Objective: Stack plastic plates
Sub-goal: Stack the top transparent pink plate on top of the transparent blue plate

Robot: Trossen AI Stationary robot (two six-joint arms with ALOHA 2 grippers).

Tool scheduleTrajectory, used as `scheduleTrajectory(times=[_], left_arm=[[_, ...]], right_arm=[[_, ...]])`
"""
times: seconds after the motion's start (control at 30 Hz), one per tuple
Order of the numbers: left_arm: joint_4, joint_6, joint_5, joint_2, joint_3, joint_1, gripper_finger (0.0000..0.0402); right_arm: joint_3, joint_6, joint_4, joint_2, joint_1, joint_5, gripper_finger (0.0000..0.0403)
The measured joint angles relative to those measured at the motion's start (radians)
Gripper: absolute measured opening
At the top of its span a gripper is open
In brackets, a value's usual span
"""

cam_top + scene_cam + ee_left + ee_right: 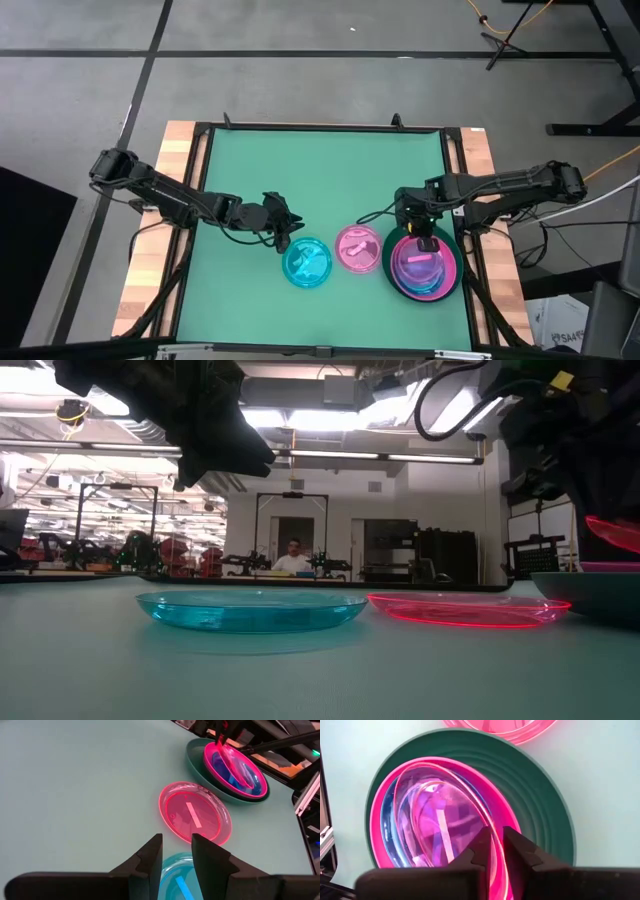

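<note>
The large dark green plate (391, 268) sits near right on the desk (300, 170), carrying the hot pink plate (380, 815). The right gripper (498, 851) has its fingers clamped on a tilted translucent pink plate (440, 820) by the rim (thin, light, likely slippery). Further left lie a pink plate (357, 248) and a cyan plate (307, 262), the left gripper (176, 857) above the latter, fingers slightly apart.

Left gripper (283, 236) hovers, fingers (150, 857) slightly parted (right gripper (425, 243) pinched shut).
</note>
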Motion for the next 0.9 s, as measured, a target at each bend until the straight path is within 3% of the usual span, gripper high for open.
scheduleTrajectory(times=[0.23,0.63,0.9], left_arm=[[0.000,0.000,0.000,0.000,0.000,0.000,0.0098],[0.000,0.000,0.000,0.000,0.000,0.000,0.0098],[0.000,0.000,0.000,0.000,0.000,0.000,0.0098]], right_arm=[[0.000,0.000,0.000,0.000,0.000,0.000,0.0071],[0.000,0.022,0.003,0.000,0.001,0.004,0.0072],[0.000,0.027,0.003,0.001,0.001,0.223,0.0072]])
